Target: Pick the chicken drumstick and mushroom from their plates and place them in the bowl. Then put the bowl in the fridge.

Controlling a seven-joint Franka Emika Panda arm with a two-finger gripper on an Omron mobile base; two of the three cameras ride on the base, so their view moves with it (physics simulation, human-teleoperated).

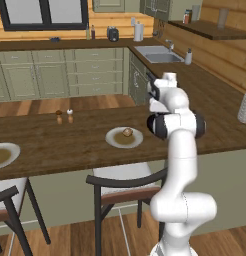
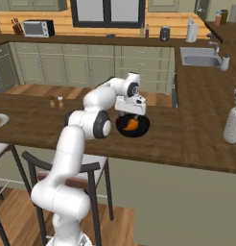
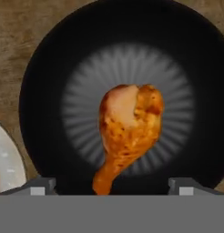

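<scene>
The glossy orange-brown chicken drumstick (image 3: 129,125) lies in the middle of the black bowl (image 3: 41,91), narrow end toward my fingers. My gripper (image 3: 111,186) hovers just above it, open, its two tips wide apart on either side of the narrow end and holding nothing. From the right base view, the gripper (image 2: 131,114) hangs over the bowl (image 2: 145,129) with the drumstick (image 2: 132,125) inside. The tan mushroom (image 1: 127,132) rests on a white plate (image 1: 115,140) on the wooden counter. A second plate (image 1: 2,155) sits at the far left. The fridge is out of view.
Salt and pepper shakers (image 1: 64,116) stand further back on the counter. A white vase (image 2: 232,126) is at the right. Two chairs (image 1: 125,182) are tucked under the counter's near edge. A plate's rim (image 3: 7,159) lies close beside the bowl.
</scene>
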